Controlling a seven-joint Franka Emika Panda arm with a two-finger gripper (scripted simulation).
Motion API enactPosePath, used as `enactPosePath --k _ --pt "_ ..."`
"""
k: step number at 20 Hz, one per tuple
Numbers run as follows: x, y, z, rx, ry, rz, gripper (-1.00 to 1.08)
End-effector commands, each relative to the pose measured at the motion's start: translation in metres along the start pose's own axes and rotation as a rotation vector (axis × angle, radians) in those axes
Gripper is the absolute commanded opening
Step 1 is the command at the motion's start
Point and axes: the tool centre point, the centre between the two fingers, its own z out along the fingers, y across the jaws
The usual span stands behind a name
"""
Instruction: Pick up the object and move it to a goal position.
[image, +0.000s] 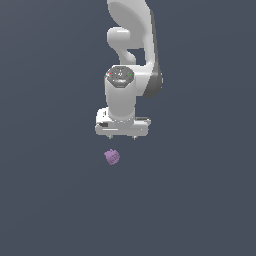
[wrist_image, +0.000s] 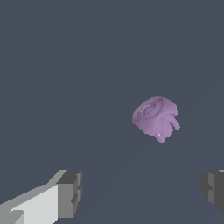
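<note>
The object (image: 112, 157) is a small light-purple knobbly lump lying on the dark grey floor, just in front of the white arm in the exterior view. In the wrist view the object (wrist_image: 155, 117) shows a ringed circular face and short knobs. My gripper (image: 122, 137) hangs above the floor, a short way behind the lump and apart from it. Its two grey fingertips (wrist_image: 70, 193) stand wide apart, so the gripper (wrist_image: 141, 190) is open with nothing between them.
The white arm (image: 131, 45) rises behind the gripper toward the exterior view's top. A plain dark grey floor (image: 50, 200) lies all around.
</note>
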Motion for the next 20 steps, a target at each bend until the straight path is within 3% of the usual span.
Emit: enactPosePath --k 1,10,20 --pt "0.000 0.000 0.000 0.000 0.000 0.000 1.00" --pt "0.009 -0.024 -0.021 0.030 0.029 0.001 1.00" --pt "0.011 -0.018 -0.015 0.026 0.029 -0.045 1.00"
